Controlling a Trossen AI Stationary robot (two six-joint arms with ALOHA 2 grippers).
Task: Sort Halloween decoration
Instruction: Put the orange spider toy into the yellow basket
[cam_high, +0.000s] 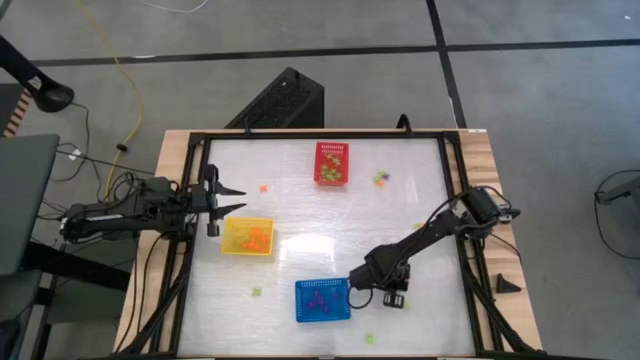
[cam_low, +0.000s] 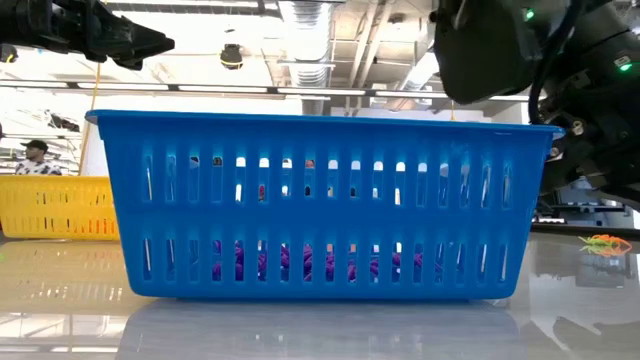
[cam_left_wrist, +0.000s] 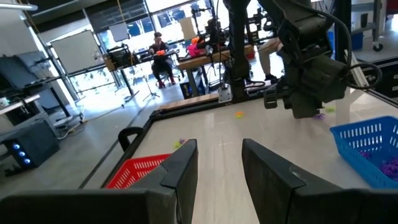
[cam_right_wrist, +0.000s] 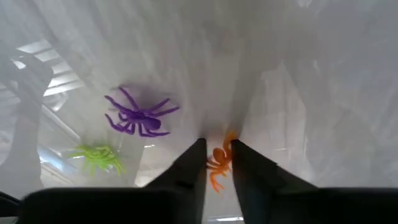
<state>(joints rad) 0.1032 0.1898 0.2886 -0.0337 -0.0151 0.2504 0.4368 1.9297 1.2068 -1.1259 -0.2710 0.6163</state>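
High view, right tool (cam_high: 372, 297): we find it low over the counter (cam_high: 330, 225), just beside the blue basket (cam_high: 322, 301), placed for a pickup, we judge.
High view, left tool (cam_high: 232, 200): waits beside the yellow basket (cam_high: 248, 238), fingers apart, nothing held.
High view, red basket (cam_high: 332, 163): holds small trinkets; loose ones lie scattered.
Low view, blue basket: we count purple pieces (cam_low: 300, 262) inside.
Left wrist view: we note the red basket's rim ahead.
Right wrist view: fingers narrowing around an orange spider (cam_right_wrist: 219, 163); grip unconfirmed. A purple spider (cam_right_wrist: 140, 116) and a green spider (cam_right_wrist: 98, 157) lie nearby.
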